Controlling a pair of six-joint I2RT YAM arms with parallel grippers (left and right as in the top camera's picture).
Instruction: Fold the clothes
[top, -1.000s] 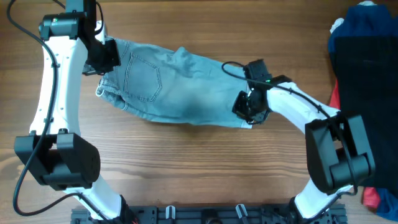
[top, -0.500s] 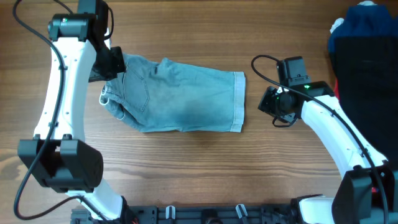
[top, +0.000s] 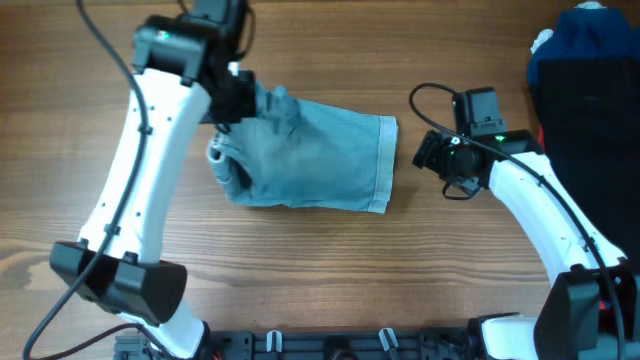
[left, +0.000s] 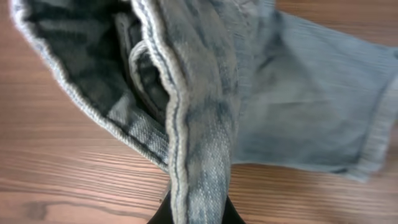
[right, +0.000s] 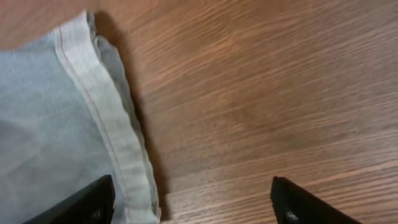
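1. The denim shorts (top: 320, 160) lie on the bench (top: 330, 280), a little left of centre. They are bunched into a rough rectangle, with the pale hems (top: 383, 165) facing right.
2. The left arm (top: 150, 170) reaches in from the near-left corner. The left jaws are clamped on the waistband end of the shorts, at the upper-left corner of the bundle.
3. In the left wrist view a stitched seam (left: 177, 124) runs straight down into the left jaws at the bottom edge. The darker inside of the waist (left: 81, 56) gapes to its left, and the faded legs spread to the right over the wood.
4. The right arm (top: 540, 210) bends in from the right side. The right jaws stand apart and hold nothing, just to the right of the hems and not touching them.
5. The right wrist view shows two black fingertips (right: 96, 199) in the lower corners with bare wood between them. The doubled hem lies at the left of that view.
6. A dark navy garment (top: 590, 110) sits at the right edge of the bench, well apart from the shorts. A bit of red cloth (top: 597, 318) shows in the lower-right corner.
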